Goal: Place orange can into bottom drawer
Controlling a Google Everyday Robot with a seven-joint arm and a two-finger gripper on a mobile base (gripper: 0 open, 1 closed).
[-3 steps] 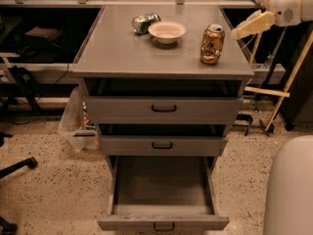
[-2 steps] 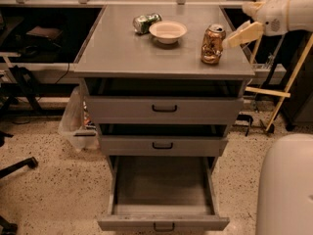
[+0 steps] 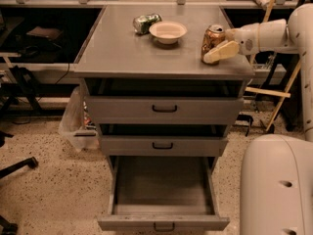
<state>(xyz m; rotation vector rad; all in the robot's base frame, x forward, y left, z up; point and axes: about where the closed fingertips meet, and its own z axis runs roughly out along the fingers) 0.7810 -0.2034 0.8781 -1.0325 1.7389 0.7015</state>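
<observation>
The pale tan gripper (image 3: 217, 52) sits at the right edge of the bench (image 3: 137, 58) on a white tubular arm (image 3: 274, 33); the rounded white base (image 3: 276, 185) shows two dark holes.

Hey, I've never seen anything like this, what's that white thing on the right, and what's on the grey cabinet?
The white thing is a robot: a rolling base with one arm ending in a claw. The single picture looks down at the front of a grey three-drawer cabinet. On its top sit a tipped green and silver can, a pale bowl and an upright orange can. The claw is right beside the orange can; whether it grips it is unclear. The bottom drawer is pulled open.
</observation>
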